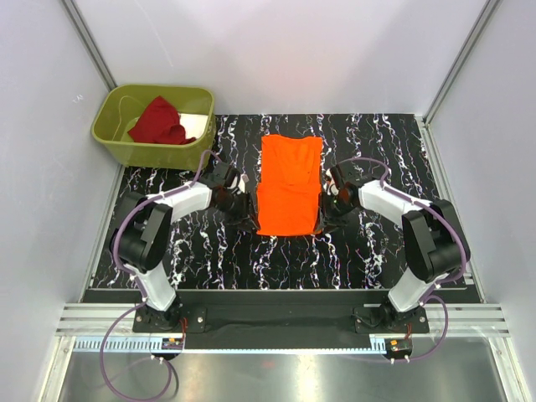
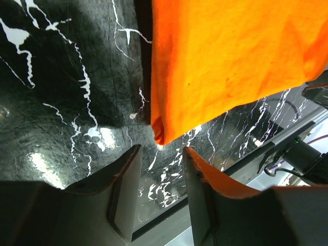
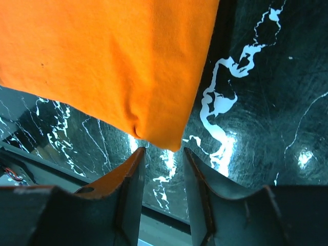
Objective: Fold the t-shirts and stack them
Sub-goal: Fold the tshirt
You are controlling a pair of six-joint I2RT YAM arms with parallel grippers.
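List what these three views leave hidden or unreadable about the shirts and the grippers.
1. Dark red shirt: seen in the top view only; its lower part is hidden by the near wall of the bin.
2. Orange shirt: its under layers are covered by its own top layer; the edges of both wrist views cut off its far end.
3. Left gripper and right gripper: the fingertips are too small and dark in the top view.

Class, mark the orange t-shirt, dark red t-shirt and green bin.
orange t-shirt (image 1: 290,186), top external view, middle of the folded cloth
dark red t-shirt (image 1: 159,122), top external view, middle of the heap
green bin (image 1: 146,154), top external view, near wall
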